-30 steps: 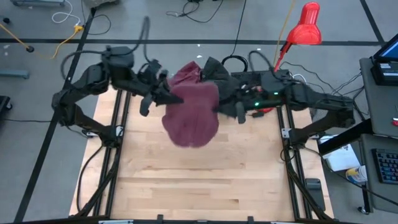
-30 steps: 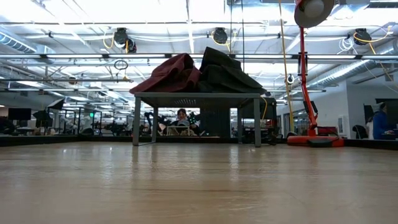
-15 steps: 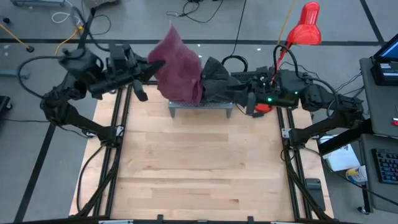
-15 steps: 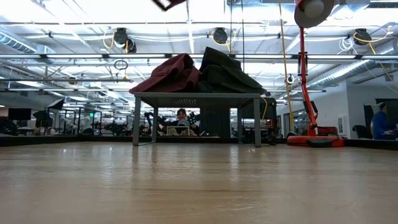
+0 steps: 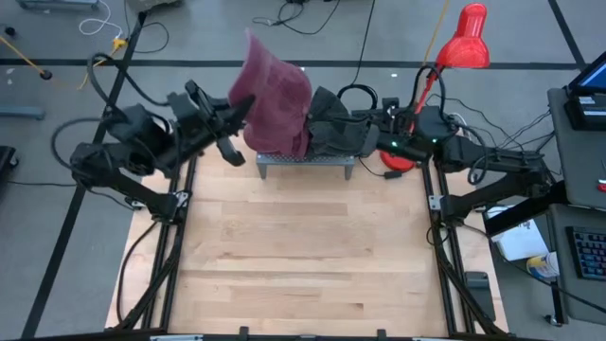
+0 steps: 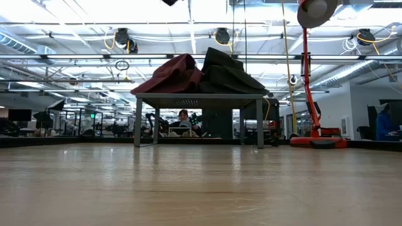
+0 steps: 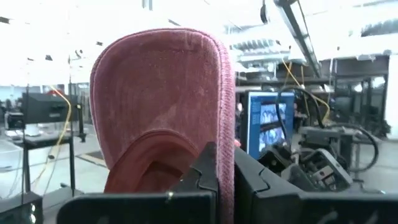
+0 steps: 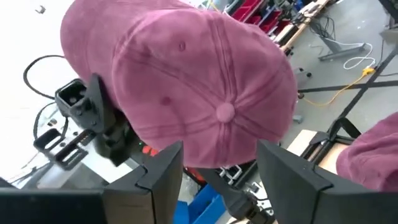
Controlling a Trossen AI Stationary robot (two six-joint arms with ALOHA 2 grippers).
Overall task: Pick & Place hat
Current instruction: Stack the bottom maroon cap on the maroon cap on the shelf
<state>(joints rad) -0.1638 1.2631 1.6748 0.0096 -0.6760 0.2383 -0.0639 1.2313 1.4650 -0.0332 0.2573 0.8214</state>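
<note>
My left gripper (image 7: pixel 225 171), clamped on the maroon hat (image 5: pixel 275 104), has lifted it; my right gripper (image 8: pixel 219 165), just behind, has let go and gapes.

- We note a maroon hat (image 5: pixel 275 104), plain.
- Dark hat (image 5: pixel 333 128) beside it.
- Tabletop (image 5: pixel 303 256): pale wood grain.
- Red lamp (image 5: pixel 462 40).

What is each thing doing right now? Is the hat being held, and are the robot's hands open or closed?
Maroon hat: lifted in the air, pinched by its edge.
Left end effector: shut on the maroon hat.
Right end effector: open, holding nothing.
Dark hat: resting on the rack.
Second maroon hat: lying on the rack beside the dark hat.
Grey rack: standing at the table's far edge.
</note>
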